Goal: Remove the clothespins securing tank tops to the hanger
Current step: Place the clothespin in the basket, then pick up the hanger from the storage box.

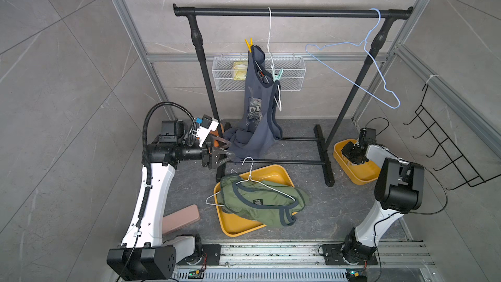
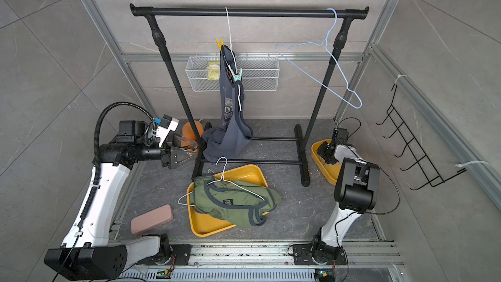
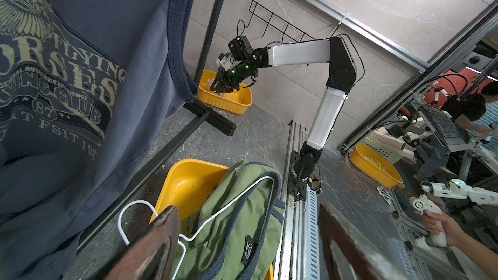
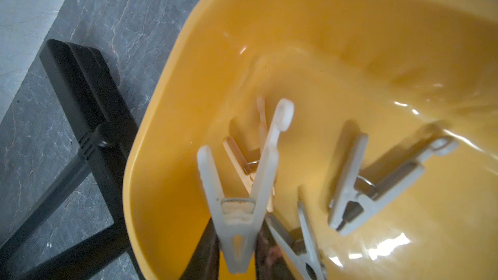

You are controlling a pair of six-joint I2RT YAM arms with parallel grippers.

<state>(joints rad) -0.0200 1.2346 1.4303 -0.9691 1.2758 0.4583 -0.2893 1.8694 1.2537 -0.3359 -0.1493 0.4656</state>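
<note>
- Our right gripper [image 4: 237, 238] stands narrow, pinching a white plastic clothespin [image 4: 266, 162] inside the small yellow plastic bin [image 4: 323, 36]; another white clothespin [image 4: 377, 184] lies just beside it.
- Our left gripper [image 1: 226, 151] gapes wide and empty, just beside the slate blue printed tank top [image 1: 254, 109].
- Well above it, a yellow clothespin [image 1: 249, 44] and a mint green clothespin [image 1: 278, 75] clip that top to the white wire hanger [image 1: 270, 31].

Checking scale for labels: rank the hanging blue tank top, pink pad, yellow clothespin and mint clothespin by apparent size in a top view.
Largest: blue tank top.
Then: pink pad.
Smallest: yellow clothespin and mint clothespin, which look about alike, so unranked.
</note>
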